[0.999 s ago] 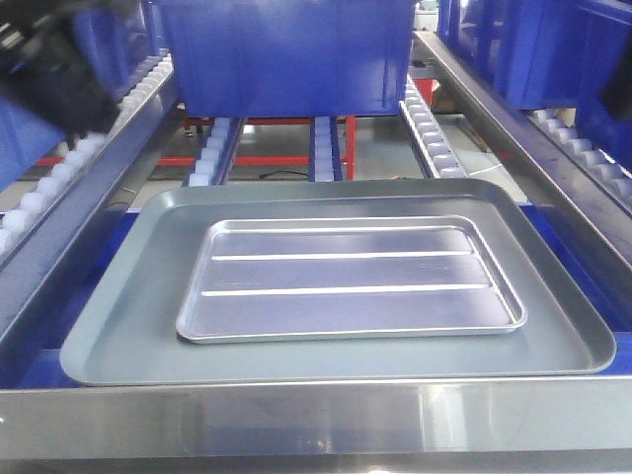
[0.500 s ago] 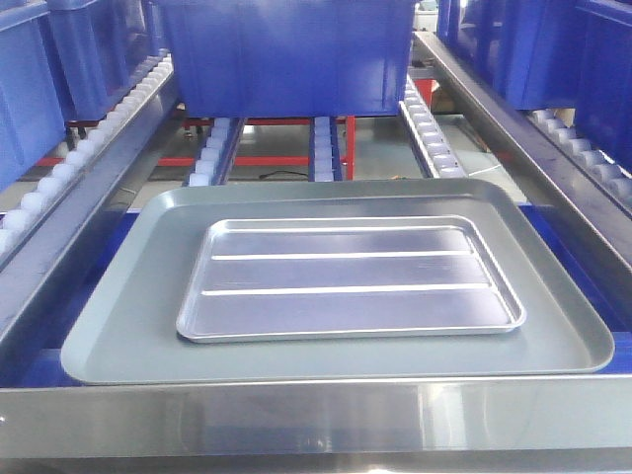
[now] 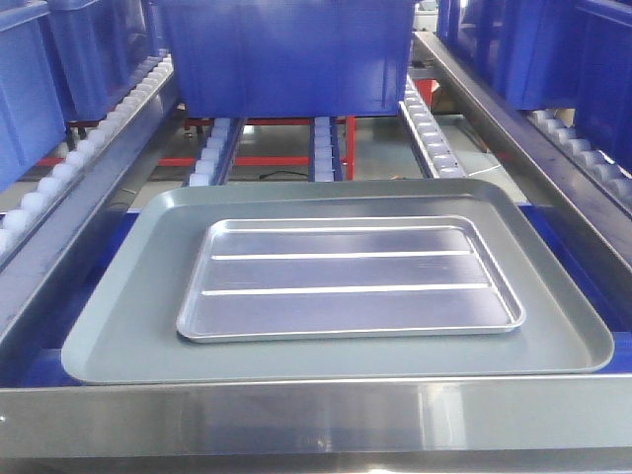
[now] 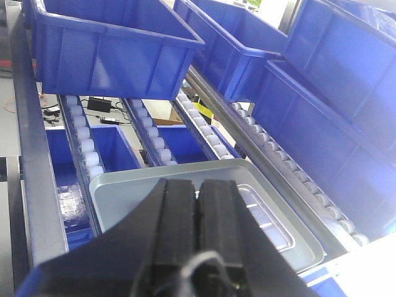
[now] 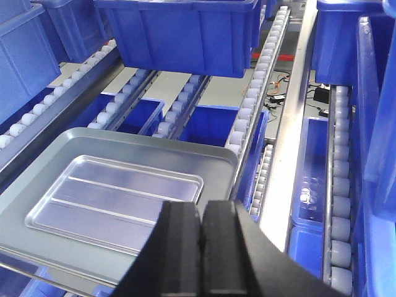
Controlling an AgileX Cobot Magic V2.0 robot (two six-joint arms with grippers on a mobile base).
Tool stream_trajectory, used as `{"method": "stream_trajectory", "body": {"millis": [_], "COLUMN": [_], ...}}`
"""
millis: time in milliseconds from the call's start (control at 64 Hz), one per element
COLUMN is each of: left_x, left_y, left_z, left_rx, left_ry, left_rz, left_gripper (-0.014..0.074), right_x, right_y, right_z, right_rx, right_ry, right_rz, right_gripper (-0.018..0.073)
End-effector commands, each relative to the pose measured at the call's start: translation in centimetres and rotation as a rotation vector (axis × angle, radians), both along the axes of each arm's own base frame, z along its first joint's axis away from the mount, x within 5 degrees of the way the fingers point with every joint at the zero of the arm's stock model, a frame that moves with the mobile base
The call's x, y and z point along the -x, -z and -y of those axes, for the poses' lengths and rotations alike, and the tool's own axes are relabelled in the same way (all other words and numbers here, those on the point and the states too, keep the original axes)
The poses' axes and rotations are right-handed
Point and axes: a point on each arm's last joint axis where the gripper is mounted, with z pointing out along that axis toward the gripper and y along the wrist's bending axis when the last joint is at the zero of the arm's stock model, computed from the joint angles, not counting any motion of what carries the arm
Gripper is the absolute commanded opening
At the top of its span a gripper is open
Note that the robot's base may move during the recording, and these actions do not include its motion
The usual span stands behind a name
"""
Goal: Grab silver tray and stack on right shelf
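The silver tray (image 3: 351, 281), shiny with two long ridges, lies flat inside the larger grey-green tray (image 3: 118, 336). Both rest on a roller shelf behind a stainless front bar (image 3: 316, 415). The silver tray also shows in the left wrist view (image 4: 272, 226) and the right wrist view (image 5: 117, 198). My left gripper (image 4: 198, 184) is shut and empty, above the trays' near left side. My right gripper (image 5: 201, 207) is shut and empty, above the trays' near right corner. Neither gripper shows in the front view. A roller lane of the right shelf (image 5: 340, 204) runs to the right of the trays.
A large blue bin (image 3: 286, 54) sits on the rollers behind the trays. More blue bins (image 3: 30, 89) stand on the left lane and on the right lane (image 3: 583, 59). Sloping steel side rails (image 3: 513, 128) flank the trays. Lower blue bins (image 5: 213, 124) show beneath.
Earlier dark blurred arm shapes filled the front view's upper left and right edge; they have left that view. The trays have not moved.
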Motion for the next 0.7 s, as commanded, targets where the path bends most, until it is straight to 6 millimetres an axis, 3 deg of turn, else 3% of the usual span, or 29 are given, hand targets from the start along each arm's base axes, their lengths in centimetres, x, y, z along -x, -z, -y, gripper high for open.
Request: {"method": "stream_trajectory", "body": {"millis": [0, 515, 687], "left_x": [0.22, 0.28, 0.81], "left_y": [-1.48, -1.31, -0.58], "left_z": [0.07, 0.18, 0.90], "left_rx": [0.049, 0.064, -0.090], "left_ry": [0.026, 0.040, 0.137], "left_rz": [0.074, 0.039, 0.086], "left_gripper": [-0.0101, -0.0101, -0.0101], "right_x": [0.00, 0.00, 0.00], "right_y": [-1.47, -1.47, -1.47], "right_z": [-0.01, -0.01, -0.01], "right_rx": [-0.008, -0.008, -0.008], "right_ry": [-0.003, -0.003, -0.003], "right_rz": [0.097, 0.097, 0.097], "right_gripper": [0.0049, 0.0049, 0.0049]}}
